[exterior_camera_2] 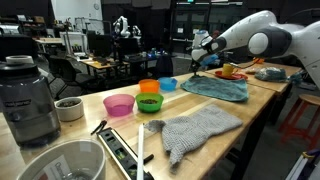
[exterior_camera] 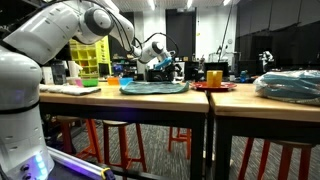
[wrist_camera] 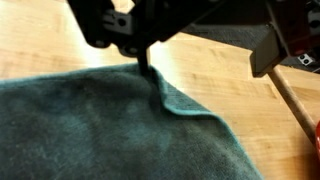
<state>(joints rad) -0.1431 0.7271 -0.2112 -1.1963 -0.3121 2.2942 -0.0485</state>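
My jaws are spread wide and hold nothing. They hang low over the teal towel (wrist_camera: 100, 130), which lies flat on the wooden desk (wrist_camera: 60, 45). In the wrist view one fingertip (wrist_camera: 146, 62) sits right at a raised fold along the towel's edge, and the other side of the jaws is over bare wood.

The risks, as I judge them:
- If I close from here, I may catch only the thin lip of the fold, and the cloth could slip out as I lift.
- If I press lower, I could scrape the desk.
- If I drag the towel sideways, it could nudge the red plate (exterior_camera: 213, 87) near its far end and tip the yellow cup (exterior_camera: 214, 75) standing on it.

As for containers, four small bowls stand in a cluster beside the towel: pink (exterior_camera_2: 118, 104), green (exterior_camera_2: 150, 103), orange (exterior_camera_2: 150, 88) and blue (exterior_camera_2: 168, 84). The green one holds something dark; the others look empty. A small white cup (exterior_camera_2: 68, 108) holds something dark. The water bottle (exterior_camera_2: 28, 100) looks empty as far as I can tell, and a large pale bowl (exterior_camera_2: 60, 160) in the foreground has something with a printed label inside. A grey knitted cloth (exterior_camera_2: 200, 130) lies well apart from my jaws.
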